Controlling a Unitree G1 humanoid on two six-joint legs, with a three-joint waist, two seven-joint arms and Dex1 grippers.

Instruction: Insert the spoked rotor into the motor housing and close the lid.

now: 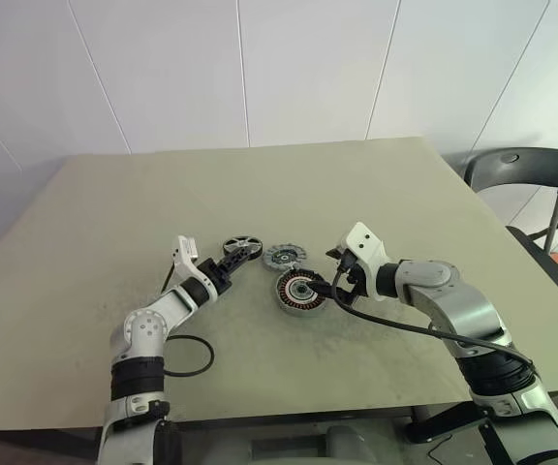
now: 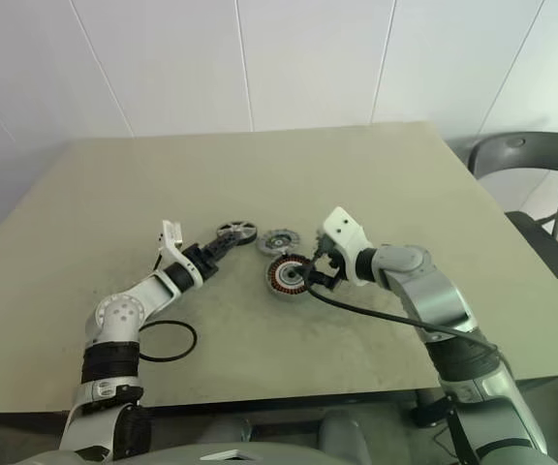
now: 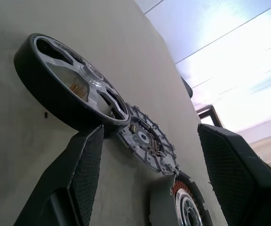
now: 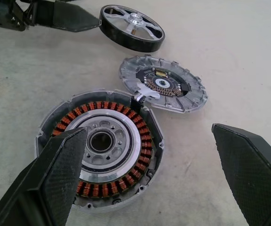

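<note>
- While the spoked rotor [image 4: 131, 27] lies on the bench [image 1: 260, 184], spoked face up and nothing holding it, the left gripper [image 1: 240, 258] sits just beside its near rim, fingers apart. In the left wrist view one pad [image 3: 86, 165] is right against the black rim, the other [image 3: 229, 165] well clear. Contact: cannot tell. Judgement: the wide gap is there to straddle the wheel before a pinch across its rim.
- Motor housing [image 4: 100, 146] rests flat near the bench centre, copper windings and metal hub facing up. Cavity open and empty, so the rotor is not yet inserted. Judgement: the open-side-up pose lets the rotor drop straight onto the hub.
- Right gripper [image 1: 332, 288] stands at the housing's right edge, fingers spread wide, holding nothing. In its wrist view one finger [image 4: 60, 174] overlaps the housing's rim, the other [image 4: 253, 165] is out over bare bench. Judgement: it is posted there to steady the housing during insertion; whether it touches the rim I cannot tell.
- Lid [image 4: 163, 84], the scalloped grey disc, lies flat just behind the housing, nearly touching it, between housing and rotor. Circuit-board side appears up. Judgement: parked close so it can go on last.
- Three parts sit in a short diagonal row: rotor to the left and farthest, lid in the middle, housing nearest.
- Black cable loop [image 1: 190, 356] hangs from the left arm, apart from the parts.
</note>
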